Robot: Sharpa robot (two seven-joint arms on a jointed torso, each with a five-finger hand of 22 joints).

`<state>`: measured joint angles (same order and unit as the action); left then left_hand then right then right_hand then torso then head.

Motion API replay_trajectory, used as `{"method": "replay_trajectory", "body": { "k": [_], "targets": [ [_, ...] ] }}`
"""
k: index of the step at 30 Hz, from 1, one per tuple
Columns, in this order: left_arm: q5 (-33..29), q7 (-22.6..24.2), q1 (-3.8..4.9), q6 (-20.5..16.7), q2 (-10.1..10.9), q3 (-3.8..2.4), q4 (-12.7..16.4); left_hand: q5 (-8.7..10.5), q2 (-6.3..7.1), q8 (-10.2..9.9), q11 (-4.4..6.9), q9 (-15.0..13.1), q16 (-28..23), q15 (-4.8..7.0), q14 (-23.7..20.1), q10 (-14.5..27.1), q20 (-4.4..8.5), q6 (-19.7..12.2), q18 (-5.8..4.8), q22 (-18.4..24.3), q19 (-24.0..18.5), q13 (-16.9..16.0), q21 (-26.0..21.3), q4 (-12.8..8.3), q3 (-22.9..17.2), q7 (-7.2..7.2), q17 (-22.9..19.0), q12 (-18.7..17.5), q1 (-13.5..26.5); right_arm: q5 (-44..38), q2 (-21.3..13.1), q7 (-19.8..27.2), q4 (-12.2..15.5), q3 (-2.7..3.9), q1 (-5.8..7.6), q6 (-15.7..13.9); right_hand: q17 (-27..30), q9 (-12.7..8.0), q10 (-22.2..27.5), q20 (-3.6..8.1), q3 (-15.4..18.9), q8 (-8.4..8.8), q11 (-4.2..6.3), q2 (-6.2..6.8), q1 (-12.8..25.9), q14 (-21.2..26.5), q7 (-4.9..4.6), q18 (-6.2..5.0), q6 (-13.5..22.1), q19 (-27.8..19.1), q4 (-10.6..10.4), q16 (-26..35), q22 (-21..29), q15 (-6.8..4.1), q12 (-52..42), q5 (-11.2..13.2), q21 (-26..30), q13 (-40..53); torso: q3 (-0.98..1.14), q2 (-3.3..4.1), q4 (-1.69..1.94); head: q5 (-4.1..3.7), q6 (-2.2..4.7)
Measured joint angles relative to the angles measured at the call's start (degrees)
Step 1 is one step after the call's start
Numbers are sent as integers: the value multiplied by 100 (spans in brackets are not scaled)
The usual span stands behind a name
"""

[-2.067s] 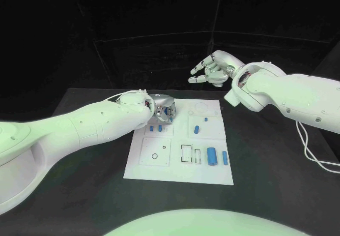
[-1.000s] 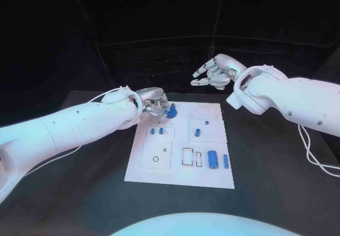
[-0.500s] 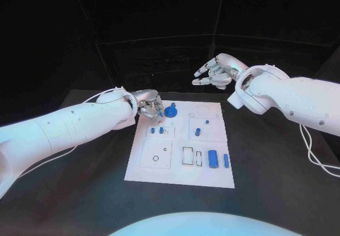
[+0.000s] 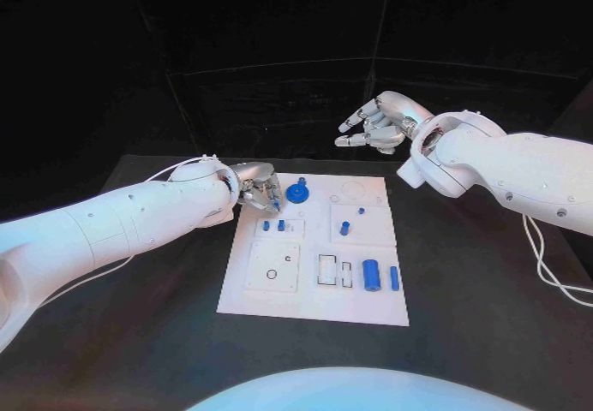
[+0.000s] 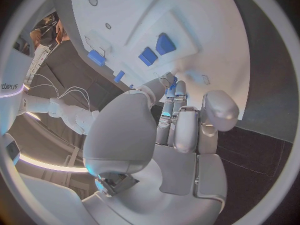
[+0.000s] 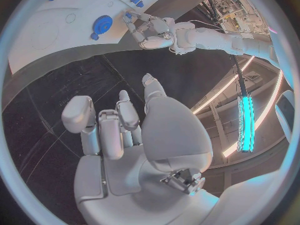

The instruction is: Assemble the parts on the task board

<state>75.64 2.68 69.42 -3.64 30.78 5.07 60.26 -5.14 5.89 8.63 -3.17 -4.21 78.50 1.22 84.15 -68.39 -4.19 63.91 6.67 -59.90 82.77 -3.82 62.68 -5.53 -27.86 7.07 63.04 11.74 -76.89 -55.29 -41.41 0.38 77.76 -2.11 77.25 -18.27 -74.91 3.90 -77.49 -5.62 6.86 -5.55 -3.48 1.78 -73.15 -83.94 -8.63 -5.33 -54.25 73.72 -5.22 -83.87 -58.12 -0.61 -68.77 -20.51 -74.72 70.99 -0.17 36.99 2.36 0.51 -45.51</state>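
Observation:
The white task board (image 4: 309, 300) lies in the middle of the table. A blue gear (image 4: 298, 193) sits on its far left corner, also seen in the right wrist view (image 6: 103, 23). My left hand (image 4: 259, 196) hovers just left of the gear with its fingers curled together and a small blue part between their tips. Two small blue parts (image 4: 272, 226) stand right in front of it. My right hand (image 4: 377, 120) is raised over the table's far edge, fingers apart and empty (image 6: 119, 135).
More blue parts lie on the board: a short one (image 4: 344, 229), a thick cylinder (image 4: 371, 276) and a thin rod (image 4: 394, 277) near the right edge. A white cable (image 4: 544, 257) trails on the table at the right.
My left hand has let go of the blue gear and drawn back a little to the left. The gear stays on the board. The right hand has barely moved.

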Motion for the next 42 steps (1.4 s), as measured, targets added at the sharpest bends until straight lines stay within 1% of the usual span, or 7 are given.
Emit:
{"method": "replay_trajectory", "body": {
  "k": [3, 11, 29, 32, 34, 39, 42],
  "targets": [
    [9, -11, 0, 48, -4, 5, 5, 0, 0, 0, -21, 0, 0, 0, 0, -21, 0, 0, 0, -6, 0, 0, 0, 0, 0, -1, -6, 0, 0, 0, -1, 0, 0, 0, 0, 0, 0, 0, 0, 0, 0, 0, 0, 0, 0, 0, 0, 0, 0, 0, 0, 0, 0, 0, 0, 0, 0, 0, 0, 0, 0, 1, -5],
    [21, -17, 3, 122, -21, 20, 25, 0, 0, 0, -21, 1, 0, 0, 0, -21, 0, -3, 0, -5, 0, 0, 0, 0, 0, -2, -5, -25, 0, 0, 2, 0, -1, 0, 0, 1, 0, 0, 0, 0, 0, 0, 0, 0, 0, 0, 0, 0, 0, 0, 0, 0, 0, 0, 0, 0, 0, 0, -2, -1, 2, 1, -13],
    [40, -37, 1, 139, -86, 29, -16, 0, 0, 0, -21, 6, 0, 0, 0, -21, 0, -3, 0, -6, 0, 0, 18, 0, 0, -3, -9, -25, 0, 0, 11, 0, -7, 0, 0, 5, -4, 0, 0, 0, 0, 0, 0, 0, 0, 0, 0, 0, 0, 0, 0, 0, 0, 0, 0, 0, 0, 0, -3, -1, 3, -9, -28],
    [43, -54, 0, 144, -98, 29, -29, 0, 0, 0, -1, 6, 0, 0, 0, -43, 0, -4, 0, -14, 0, 2, 23, 0, 1, -3, -15, -25, 0, 0, 13, 0, -8, 0, 0, 7, -4, 0, 0, 0, 0, 0, 0, 0, 0, 0, 0, 0, 0, 0, 0, 0, 0, 0, 0, 0, 0, 0, -3, -1, 3, -10, -28],
    [44, -65, -1, 149, -103, 29, -36, 18, 22, 0, 0, 6, 0, 0, 0, -43, 0, -3, 1, -14, 0, 1, 23, -10, -9, -3, -15, -29, 22, 0, 13, 0, -8, 0, 0, 7, -4, 0, 0, 0, 0, 0, 0, 0, 0, 0, 0, 0, 0, 0, 0, 0, 0, 0, 0, 0, 0, 0, -3, -1, 3, -15, -29],
    [44, -103, 0, 179, -115, 27, -46, 27, 0, -62, 0, 8, 0, 0, 0, -43, 0, -4, 0, -21, 0, 1, 23, -18, -17, -3, -22, -110, 49, 0, 13, -1, -9, 0, 0, 10, -3, 0, 0, 0, 0, 0, 0, 0, 0, 0, 0, 0, 0, 0, 0, 0, 0, 0, 0, 0, 0, 0, -2, -1, 2, -27, -37],
    [44, -130, 1, 208, -120, 26, -52, 27, 28, -138, -45, 23, 0, 0, 0, 3, 0, -71, 1, -31, 0, 0, 23, -32, -32, 64, -40, -187, 78, 0, 13, -2, -9, 0, 0, 11, -3, 0, 0, 0, 0, 0, 0, 0, 0, 0, 0, 0, 0, 0, 0, 0, 0, 0, 0, 0, 0, 0, -2, -1, 2, -30, -43]
  ]
}}
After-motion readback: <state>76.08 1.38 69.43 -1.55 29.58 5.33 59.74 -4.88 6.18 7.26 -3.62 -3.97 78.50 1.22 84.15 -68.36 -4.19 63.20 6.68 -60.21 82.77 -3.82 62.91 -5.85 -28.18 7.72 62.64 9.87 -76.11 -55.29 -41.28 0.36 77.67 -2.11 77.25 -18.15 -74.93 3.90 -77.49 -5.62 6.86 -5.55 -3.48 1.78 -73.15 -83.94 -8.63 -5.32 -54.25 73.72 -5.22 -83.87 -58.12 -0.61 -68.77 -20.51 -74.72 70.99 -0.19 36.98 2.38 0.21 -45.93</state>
